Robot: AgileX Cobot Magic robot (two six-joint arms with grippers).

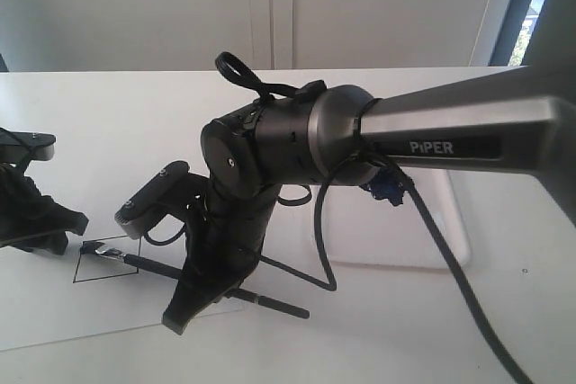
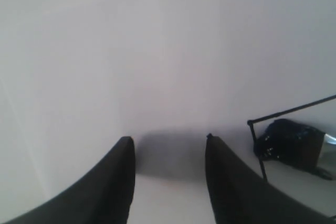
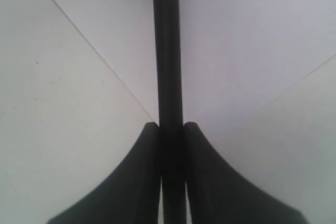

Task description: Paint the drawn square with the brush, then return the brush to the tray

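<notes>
The brush (image 1: 148, 264) lies low and slanted over the white paper. Its black handle (image 3: 167, 51) is pinched between the fingers of my right gripper (image 1: 193, 299) (image 3: 170, 127), which is shut on it. The silver ferrule and dark bristles (image 1: 97, 247) rest at the upper left of the drawn square (image 1: 106, 269), a thin black outline. In the left wrist view a corner of the square (image 2: 252, 124) shows with the brush's dark bristles (image 2: 290, 144) inside it. My left gripper (image 1: 67, 231) (image 2: 168, 140) stands open and empty just left of the square. The tray (image 1: 450, 231) lies behind the right arm.
The paper sheet (image 1: 54, 312) covers the table's front left. The right arm and its black cable (image 1: 450, 258) stretch across the middle and hide the far part of the tray. A wall stands beyond the table's far edge (image 1: 135, 71).
</notes>
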